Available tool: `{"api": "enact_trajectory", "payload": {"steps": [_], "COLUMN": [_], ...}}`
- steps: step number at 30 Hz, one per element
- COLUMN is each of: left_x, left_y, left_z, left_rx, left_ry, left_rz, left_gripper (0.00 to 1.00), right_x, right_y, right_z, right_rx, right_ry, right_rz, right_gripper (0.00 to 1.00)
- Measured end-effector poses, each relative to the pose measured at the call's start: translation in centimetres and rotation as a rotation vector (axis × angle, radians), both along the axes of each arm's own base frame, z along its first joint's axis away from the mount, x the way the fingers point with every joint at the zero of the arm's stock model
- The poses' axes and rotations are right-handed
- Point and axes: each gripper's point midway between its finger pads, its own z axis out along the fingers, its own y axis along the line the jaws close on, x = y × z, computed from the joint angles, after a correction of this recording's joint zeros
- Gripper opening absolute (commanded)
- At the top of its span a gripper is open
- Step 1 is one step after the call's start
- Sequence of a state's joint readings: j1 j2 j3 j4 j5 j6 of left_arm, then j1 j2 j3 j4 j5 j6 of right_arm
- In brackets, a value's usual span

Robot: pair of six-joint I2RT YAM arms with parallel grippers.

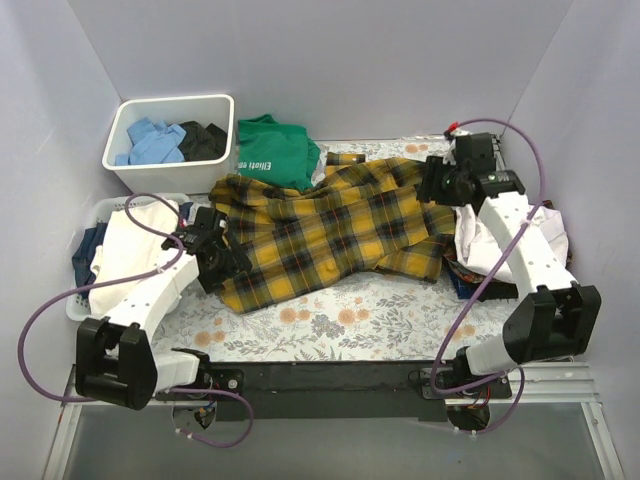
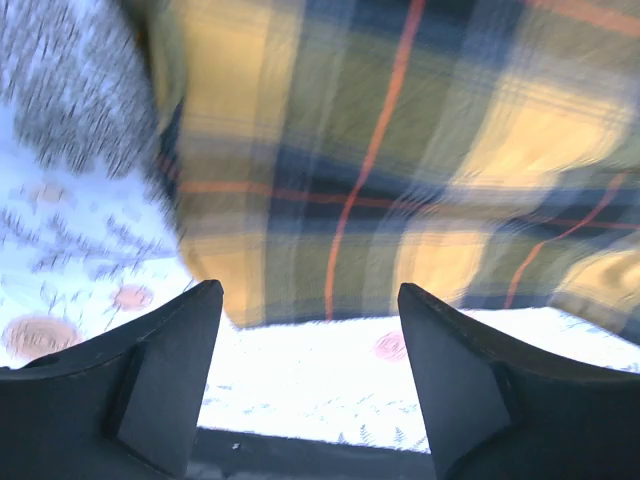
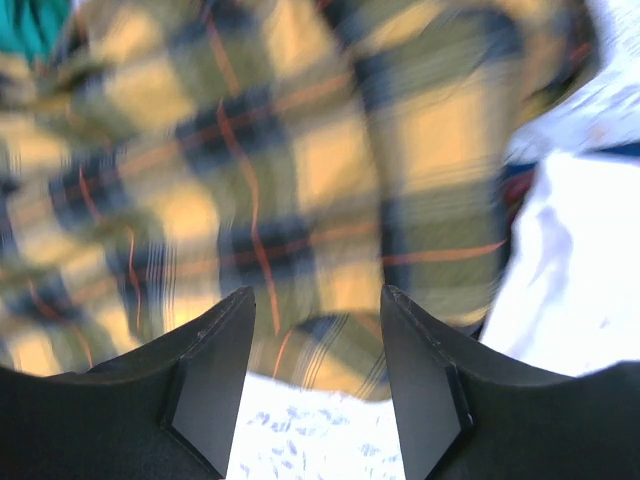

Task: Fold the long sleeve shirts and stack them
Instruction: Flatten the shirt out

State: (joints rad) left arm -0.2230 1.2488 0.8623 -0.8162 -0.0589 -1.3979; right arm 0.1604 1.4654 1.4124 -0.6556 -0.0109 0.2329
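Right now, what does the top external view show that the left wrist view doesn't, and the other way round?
Only the top external view shows the white bin, the green T-shirt, the right gripper and the whole plaid shirt spread out. Only the left wrist view shows, close up, the fingers of the left gripper standing apart with nothing between them, over the shirt's edge. Both show the plaid shirt and the floral tablecloth.

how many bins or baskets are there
2. A white tub sits at the far left, holding clothes. A white laundry basket lies at the left edge beside the left arm. The clothes pile on the right may hide another.
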Motion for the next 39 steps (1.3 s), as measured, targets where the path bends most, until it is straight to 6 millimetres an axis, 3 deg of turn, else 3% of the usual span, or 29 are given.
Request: {"api": "enact_trajectory", "payload": {"steps": [5, 9, 13, 20, 26, 29, 30, 33, 34, 39], "left_x": [-3.2, -5.0, -5.4, -8.3, -7.5, -6.8, -6.5, -6.1, -6.1, -5.9], "left_y": [0.3, 0.3, -0.1, -0.3, -0.7, -0.7, -0.8, -0.9, -0.9, -0.6], "left_z": [-1.0, -1.0, -1.2, -4.4, -5.6, -6.2, -6.4, -6.9, -6.9, -6.5], "left_rx": [-0.004, -0.017, -0.033, -0.019, -0.002, 0.013, 0.018, 0.035, 0.037, 0.059], "left_ry": [0.067, 0.083, 0.093, 0.201, 0.219, 0.220, 0.220, 0.229, 0.229, 0.220], "left_rz": [0.042, 0.086, 0.135, 0.186, 0.223, 0.232, 0.235, 0.237, 0.239, 0.244], "left_gripper": [0.69, 0.65, 0.61, 0.59, 0.56, 0.48, 0.36, 0.15, 0.01, 0.00], "right_x": [-5.5, -8.5, -8.8, -8.9, -8.9, -9.0, -9.0, -9.2, -9.2, -9.3], "right_y": [2.3, 2.3, 2.4, 2.5, 2.6, 2.6, 2.6, 2.5, 2.4, 1.5], "right_z": [-5.0, -7.8, -8.2, -7.8, -7.7, -7.7, -7.7, -8.0, -8.0, -8.7], "right_rx": [0.007, 0.015, 0.027, 0.046, 0.054, 0.055, 0.054, 0.049, 0.046, 0.014], "right_ry": [0.134, 0.236, 0.254, 0.248, 0.249, 0.248, 0.248, 0.252, 0.254, 0.256], "right_rz": [0.086, 0.090, 0.076, 0.058, 0.059, 0.059, 0.058, 0.056, 0.053, 0.005], "right_gripper": [0.61, 0.60, 0.60, 0.60, 0.60, 0.60, 0.60, 0.60, 0.60, 0.61]}}
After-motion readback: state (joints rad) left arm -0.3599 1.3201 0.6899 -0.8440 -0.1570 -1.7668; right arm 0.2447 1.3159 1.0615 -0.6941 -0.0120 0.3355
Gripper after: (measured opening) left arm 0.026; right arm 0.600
